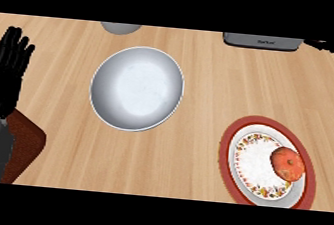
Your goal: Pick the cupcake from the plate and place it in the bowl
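An orange-red cupcake (288, 163) sits on the right side of a white plate (256, 165) with a red rim and a flowered border, at the lower right of the counter. A white bowl (136, 88) stands in the middle, up and to the left of the plate, with nothing in it. My left hand (3, 72) rests at the left edge, fingers straight and pointing up, well apart from the bowl. My right hand does not show.
A grey appliance (262, 41) sits at the far edge, upper right, with a dark object (331, 46) beside it. A grey round object (120, 27) peeks in at the far edge above the bowl. A brown mat (28, 145) lies under my left forearm.
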